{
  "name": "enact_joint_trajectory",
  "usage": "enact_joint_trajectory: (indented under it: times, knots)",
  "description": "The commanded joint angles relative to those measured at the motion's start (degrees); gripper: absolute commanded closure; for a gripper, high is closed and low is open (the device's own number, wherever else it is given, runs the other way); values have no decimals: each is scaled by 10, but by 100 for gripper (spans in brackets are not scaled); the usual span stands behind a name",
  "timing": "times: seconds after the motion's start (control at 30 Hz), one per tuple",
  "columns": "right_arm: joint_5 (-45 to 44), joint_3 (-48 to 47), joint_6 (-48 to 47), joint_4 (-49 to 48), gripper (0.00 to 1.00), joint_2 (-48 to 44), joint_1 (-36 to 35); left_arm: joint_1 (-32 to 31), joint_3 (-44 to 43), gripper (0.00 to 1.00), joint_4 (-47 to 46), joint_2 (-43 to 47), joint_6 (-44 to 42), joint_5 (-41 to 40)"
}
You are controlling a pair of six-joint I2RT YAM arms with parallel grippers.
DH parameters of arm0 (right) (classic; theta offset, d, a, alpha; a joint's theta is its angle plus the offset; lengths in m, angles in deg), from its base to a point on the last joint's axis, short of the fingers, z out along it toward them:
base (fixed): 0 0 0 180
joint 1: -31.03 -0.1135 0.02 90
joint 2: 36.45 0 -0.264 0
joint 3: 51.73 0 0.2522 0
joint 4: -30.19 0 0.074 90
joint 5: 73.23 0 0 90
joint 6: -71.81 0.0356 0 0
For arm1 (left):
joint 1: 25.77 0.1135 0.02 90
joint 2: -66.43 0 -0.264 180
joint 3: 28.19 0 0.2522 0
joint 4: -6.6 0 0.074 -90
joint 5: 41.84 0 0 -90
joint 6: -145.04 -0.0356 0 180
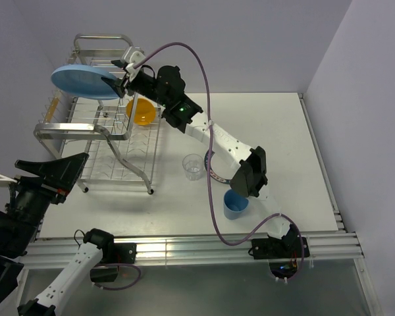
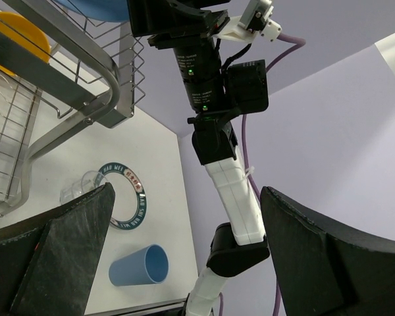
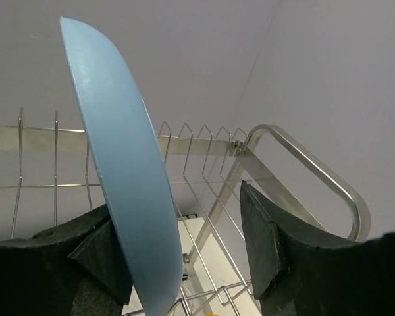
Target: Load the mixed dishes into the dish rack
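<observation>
The light-blue plate (image 1: 82, 80) stands on edge in the top tier of the dish rack (image 1: 99, 131). My right gripper (image 1: 118, 74) is open around the plate's near rim. In the right wrist view the plate (image 3: 125, 191) leans against the left finger (image 3: 85, 250), with a wide gap to the right finger (image 3: 276, 243). The orange-yellow bowl (image 1: 143, 112) sits in the rack. On the table are the clear glass (image 1: 193, 166), the blue cup (image 1: 235, 205) standing upright, and the teal-rimmed white plate (image 2: 139, 197). My left gripper (image 2: 184, 197) hangs open and empty at the near left.
The right arm (image 1: 217, 141) stretches across the table over the teal-rimmed plate, its purple cable (image 1: 204, 72) arching above. The rack's bent tubular frame (image 3: 303, 164) rises right of the plate. Walls close the back and right sides.
</observation>
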Motion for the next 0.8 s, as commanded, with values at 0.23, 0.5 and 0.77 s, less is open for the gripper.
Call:
enact_joint_trajectory:
  times: [0.23,0.5,0.77]
  knots:
    - [3,-22,23,-13,34,-49,-11,-2,4,1,-14,-3,9,4]
    - [-25,-58,32,-30,32,-26,0,-2,3,1,-5,1,12,1]
    - [-30,-46,43,-50,32,-22,14,-2,9,1,-3,4,17,1]
